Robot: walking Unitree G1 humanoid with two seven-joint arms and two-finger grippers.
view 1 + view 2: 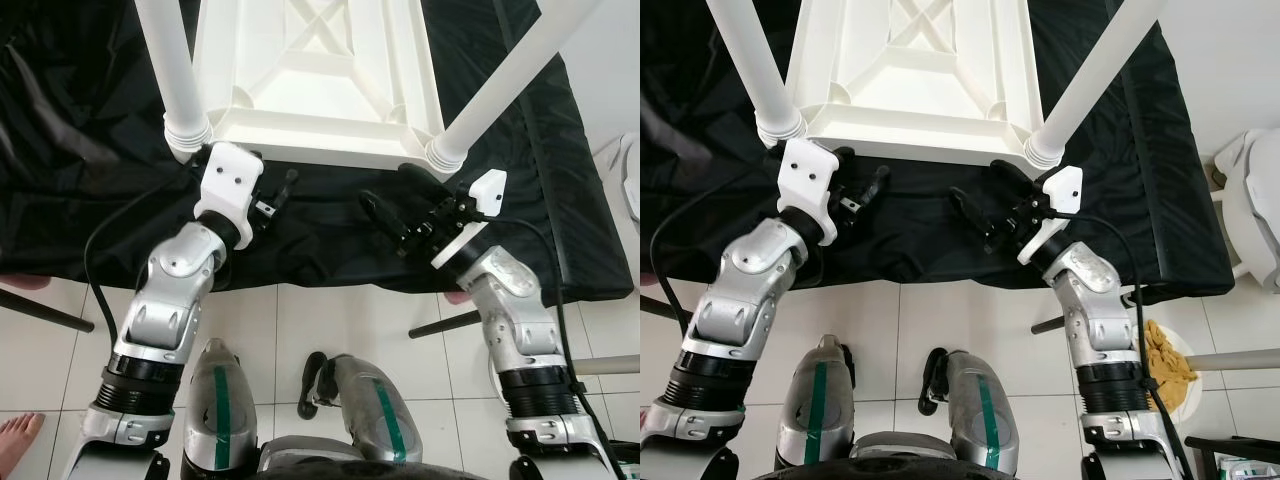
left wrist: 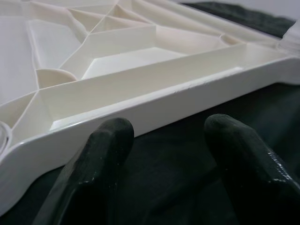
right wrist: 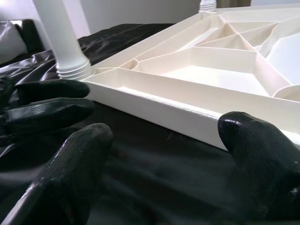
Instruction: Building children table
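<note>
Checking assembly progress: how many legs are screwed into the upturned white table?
3 in view: one leg at the near corner by the left end effector, one leg at the near corner by the right end effector, one leg at a far corner. The other far corner is cropped, so more may be hidden.

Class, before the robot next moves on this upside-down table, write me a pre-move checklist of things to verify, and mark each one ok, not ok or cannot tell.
1. Table top lies underside up on the black cloth: ok.
2. Near left leg seated in its corner socket: ok.
3. Near right leg seated in its socket: ok.
4. Left tool open, holding nothing, facing the near edge: ok.
5. Right tool open, holding nothing: ok.
6. Legs screwed fully tight: cannot tell.
</note>
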